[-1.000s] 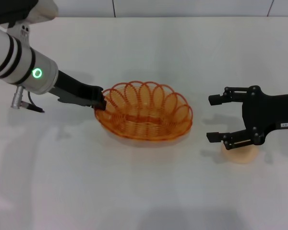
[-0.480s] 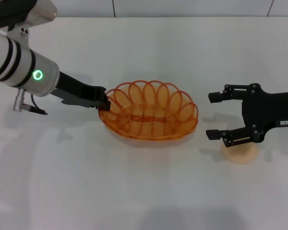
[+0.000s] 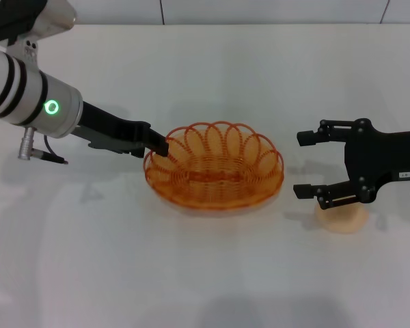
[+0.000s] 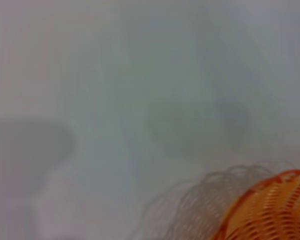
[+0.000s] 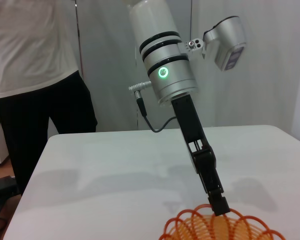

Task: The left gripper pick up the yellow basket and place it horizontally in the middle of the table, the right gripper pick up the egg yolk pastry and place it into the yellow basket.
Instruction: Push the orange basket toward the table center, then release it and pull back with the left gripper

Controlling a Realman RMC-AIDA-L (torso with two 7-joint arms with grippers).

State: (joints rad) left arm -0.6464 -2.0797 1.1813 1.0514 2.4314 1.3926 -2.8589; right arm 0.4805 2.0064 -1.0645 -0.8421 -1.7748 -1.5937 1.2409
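Note:
The yellow basket point(image 3: 215, 167) sits near the middle of the white table point(image 3: 205, 273), long side across the view. My left gripper point(image 3: 158, 146) is letting go of its left rim. The basket also shows in the left wrist view point(image 4: 270, 210) and the right wrist view point(image 5: 217, 227), where the left gripper point(image 5: 219, 205) is letting go of the rim. My right gripper point(image 3: 307, 165) is open, right of the basket, hovering just above the egg yolk pastry point(image 3: 342, 217). The pastry lies on the table, partly hidden by the lower finger.
A person point(image 5: 35, 75) in a white shirt and dark trousers stands beyond the far side of the table in the right wrist view. The table's back edge point(image 3: 205, 24) meets a wall.
My left gripper has carried the basket a little to the right and levelled it out. The right gripper and the pastry have not moved.

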